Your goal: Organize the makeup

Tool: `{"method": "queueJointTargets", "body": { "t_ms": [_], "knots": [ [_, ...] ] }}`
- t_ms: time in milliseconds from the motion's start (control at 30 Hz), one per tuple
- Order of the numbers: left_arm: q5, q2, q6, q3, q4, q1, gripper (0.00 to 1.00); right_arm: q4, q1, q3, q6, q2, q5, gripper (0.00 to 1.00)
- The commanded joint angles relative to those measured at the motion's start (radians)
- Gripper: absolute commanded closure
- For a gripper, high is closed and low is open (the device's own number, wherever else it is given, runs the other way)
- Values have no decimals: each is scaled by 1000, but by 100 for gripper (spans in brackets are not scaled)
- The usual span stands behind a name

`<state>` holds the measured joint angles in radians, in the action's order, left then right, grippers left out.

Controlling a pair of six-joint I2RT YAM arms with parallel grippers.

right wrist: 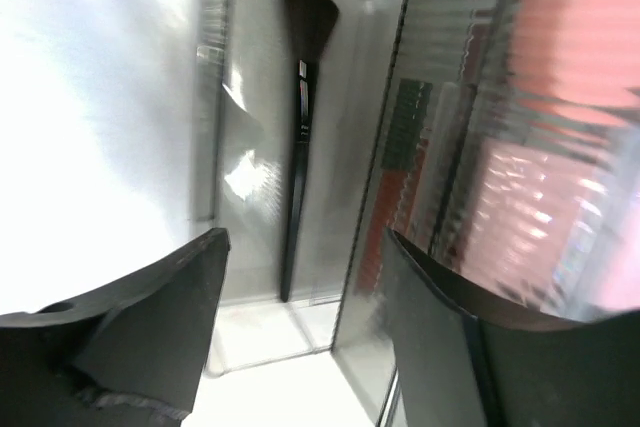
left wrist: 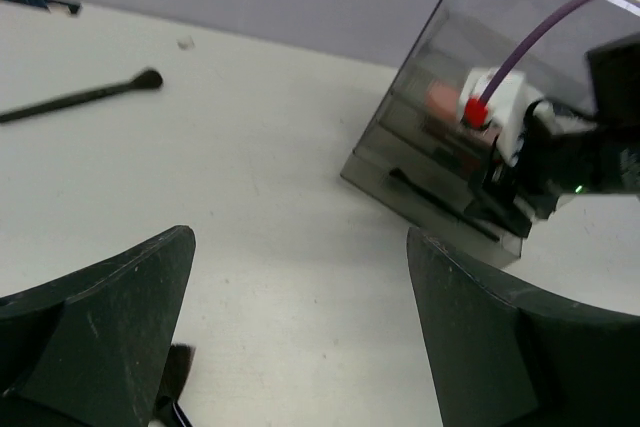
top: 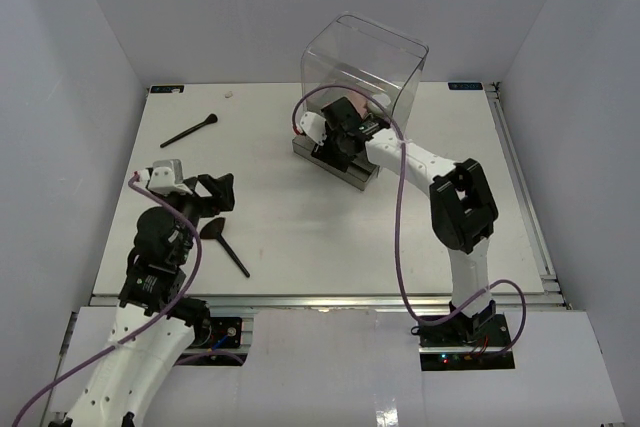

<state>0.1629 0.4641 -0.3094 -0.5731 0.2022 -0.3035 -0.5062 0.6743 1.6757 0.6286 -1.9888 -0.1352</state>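
1. Two end effectors in view, both with fingers spread and nothing held.
2. Left end effector (top: 221, 195) hangs over the bench (top: 330, 237), well left of the clear box (top: 385, 62) and nearer the arm bases than the box. Its fingers point roughly toward the box.
3. Right end effector (right wrist: 307, 235) is right at the clear box's front, low down by the dark drawer base (top: 352, 177). The gap between its fingers is empty and faces into a compartment.
4. Stowed brush (right wrist: 298, 137) lies inside that clear compartment of the box. Its bristles are at the far end and its handle runs back toward the right end effector. It touches neither finger.
5. Pink shapes (right wrist: 560, 97) sit in the next section of the clear box, right of the stowed brush in the right wrist view. They are behind ribbed plastic and blurred, so I can't tell which cosmetics they are.
6. Thin brush (top: 190, 130) lies loose on the bench, well left of the clear box, toward the far left corner. Its head end is the end closer to the box.
7. Flat brush (top: 222, 244) lies loose on the bench, well left of the clear box on the near side, just beside the left end effector. Its head is next to the fingertips and its handle angles off toward the near edge. Some of its bristles show below one finger in the left wrist view.
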Motion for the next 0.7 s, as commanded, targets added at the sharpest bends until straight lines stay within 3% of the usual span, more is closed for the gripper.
{"method": "queueJointTargets", "body": {
  "t_ms": [0, 133, 300, 400, 667],
  "knots": [
    [-145, 160, -132, -98, 130, 0, 2, -29, -17, -128, -84, 328, 291, 23],
    [-208, 280, -270, -157, 286, 1, 10, 24, -75, -366, -141, 533, 625, 10],
    [-147, 446, -390, -207, 517, 2, 29, 54, -201, -546, -161, 654, 893, 9],
    [-95, 529, -466, -214, 600, 1, 34, 52, -272, -579, -156, 693, 944, 9],
    [41, 619, -557, -165, 666, 3, 30, 62, -294, -611, -150, 776, 949, 8]
  ]
}}
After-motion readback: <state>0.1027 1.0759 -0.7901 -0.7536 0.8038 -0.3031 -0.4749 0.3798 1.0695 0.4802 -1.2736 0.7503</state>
